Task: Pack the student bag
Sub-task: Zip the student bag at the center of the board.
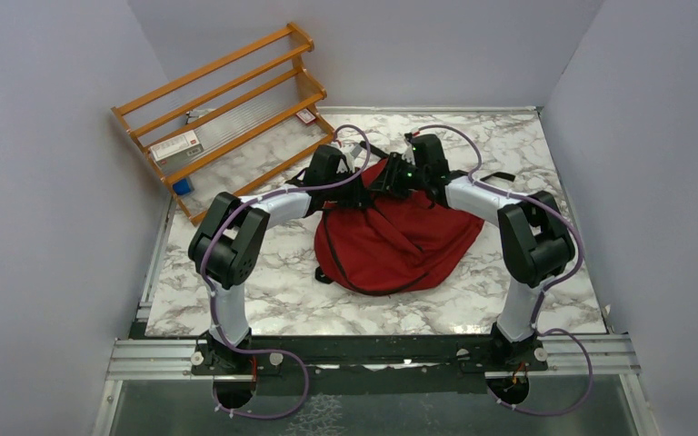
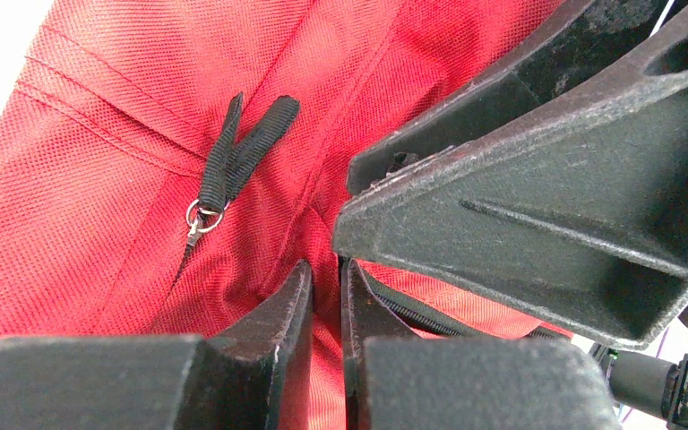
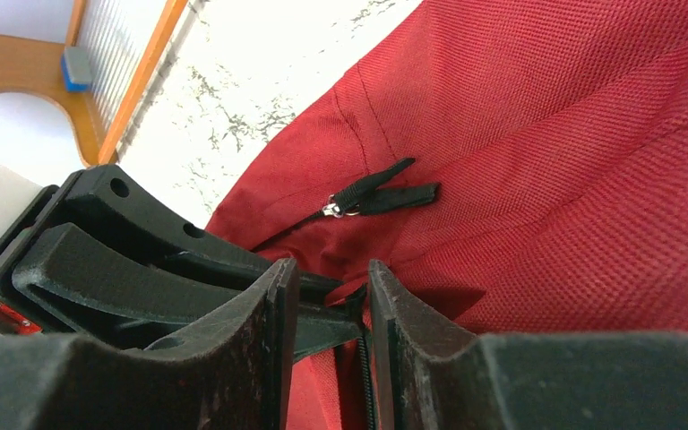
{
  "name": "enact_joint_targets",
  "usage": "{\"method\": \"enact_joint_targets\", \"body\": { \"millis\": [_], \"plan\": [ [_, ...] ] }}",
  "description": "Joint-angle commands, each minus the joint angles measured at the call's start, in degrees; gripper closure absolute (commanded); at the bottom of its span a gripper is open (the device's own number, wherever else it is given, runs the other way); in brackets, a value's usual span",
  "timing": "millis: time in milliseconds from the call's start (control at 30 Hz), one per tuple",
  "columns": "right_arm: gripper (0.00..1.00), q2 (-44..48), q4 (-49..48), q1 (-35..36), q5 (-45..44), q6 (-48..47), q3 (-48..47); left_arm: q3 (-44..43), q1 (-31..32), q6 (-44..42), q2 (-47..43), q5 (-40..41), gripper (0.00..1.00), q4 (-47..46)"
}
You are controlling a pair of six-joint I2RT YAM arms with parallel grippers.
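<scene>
The student bag (image 1: 400,243), dark red fabric with black trim, lies in a heap on the marble table (image 1: 236,291). Both grippers meet at its far top edge. My left gripper (image 2: 325,266) is shut on a fold of red fabric beside the zipper line; a black zipper pull (image 2: 233,161) lies just left of it. My right gripper (image 3: 331,273) stands open, its jaws either side of the bag's zipper edge, which runs along the right finger. A zipper pull (image 3: 378,193) rests on the fabric beyond it. In the top view the left gripper (image 1: 363,186) and the right gripper (image 1: 398,182) nearly touch.
A wooden rack (image 1: 227,118) leans at the table's back left, holding a white box with a red label (image 1: 177,145) and a small blue item (image 1: 182,186). Grey walls close in on three sides. The right gripper's finger (image 2: 537,197) crowds the left wrist view.
</scene>
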State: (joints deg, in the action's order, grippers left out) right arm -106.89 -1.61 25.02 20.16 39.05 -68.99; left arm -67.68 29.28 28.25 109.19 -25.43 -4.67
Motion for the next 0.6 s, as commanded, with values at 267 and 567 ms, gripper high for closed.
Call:
{"method": "enact_joint_targets", "body": {
  "millis": [267, 567],
  "plan": [
    [0.7, -2.8, 0.2, -0.1, 3.1, 0.3, 0.2, -0.2, 1.1, 0.9, -0.8, -2.1, 1.0, 1.2],
    [0.99, -1.3, -2.2, -0.1, 1.5, 0.0, 1.9, -0.2, 1.1, 1.5, -3.1, -1.8, 0.86, 1.4]
  ]
}}
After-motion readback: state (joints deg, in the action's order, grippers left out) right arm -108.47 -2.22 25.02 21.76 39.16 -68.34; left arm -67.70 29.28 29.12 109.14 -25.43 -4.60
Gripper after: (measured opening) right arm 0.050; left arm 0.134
